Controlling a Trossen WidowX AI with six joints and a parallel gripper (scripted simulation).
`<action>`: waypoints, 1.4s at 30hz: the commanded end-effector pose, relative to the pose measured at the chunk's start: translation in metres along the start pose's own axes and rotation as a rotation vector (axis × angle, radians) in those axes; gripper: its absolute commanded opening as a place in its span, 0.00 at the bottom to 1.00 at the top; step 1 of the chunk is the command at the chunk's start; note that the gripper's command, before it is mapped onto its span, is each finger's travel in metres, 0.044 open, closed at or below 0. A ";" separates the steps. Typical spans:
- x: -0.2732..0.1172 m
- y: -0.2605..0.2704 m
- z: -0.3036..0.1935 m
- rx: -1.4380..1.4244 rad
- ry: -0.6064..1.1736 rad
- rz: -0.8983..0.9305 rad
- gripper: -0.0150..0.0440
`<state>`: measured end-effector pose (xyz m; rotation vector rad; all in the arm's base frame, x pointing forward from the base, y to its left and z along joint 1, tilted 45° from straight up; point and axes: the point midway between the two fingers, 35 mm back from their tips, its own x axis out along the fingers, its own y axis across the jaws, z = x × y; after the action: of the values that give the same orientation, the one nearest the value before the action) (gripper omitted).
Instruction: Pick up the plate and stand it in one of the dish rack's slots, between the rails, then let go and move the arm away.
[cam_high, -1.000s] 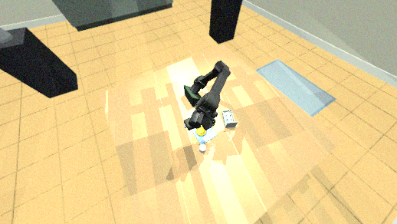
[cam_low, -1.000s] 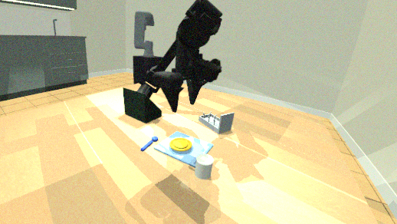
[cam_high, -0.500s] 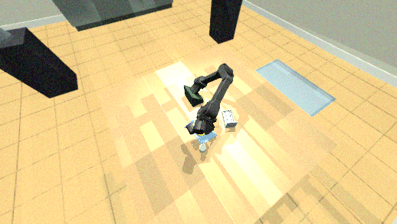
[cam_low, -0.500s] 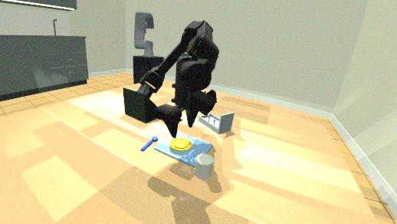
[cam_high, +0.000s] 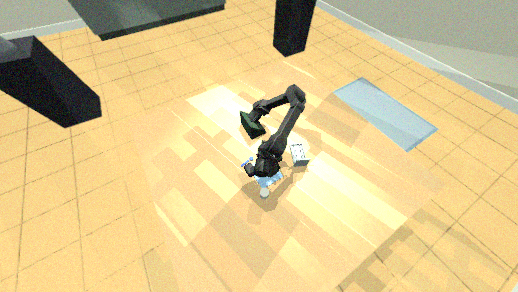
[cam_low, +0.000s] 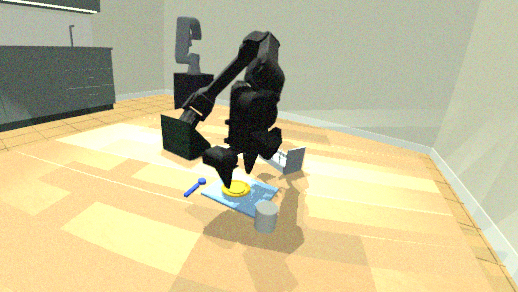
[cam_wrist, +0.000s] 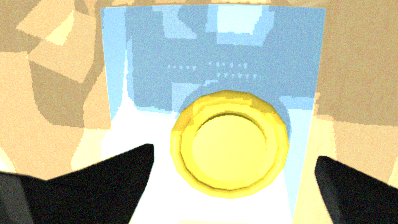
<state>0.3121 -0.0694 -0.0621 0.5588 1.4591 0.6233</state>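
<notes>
plate (cam_wrist: 229, 142) lies flat on blue mat (cam_wrist: 150, 60); tool (cam_low: 237, 176) hangs spread wide above it, empty.

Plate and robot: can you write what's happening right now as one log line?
phase: reaching for plate | jaws: open, empty, either side of plate | plate: flat on blue mat | dish rack: no plate in it
</notes>
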 end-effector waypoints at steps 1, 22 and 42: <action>0.010 0.001 -0.004 0.013 0.008 0.011 0.93; 0.035 0.002 -0.007 0.013 0.008 0.013 0.92; 0.029 0.001 -0.006 0.013 0.009 0.011 0.57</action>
<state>0.3059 -0.0455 -0.0851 0.5707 1.4673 0.6289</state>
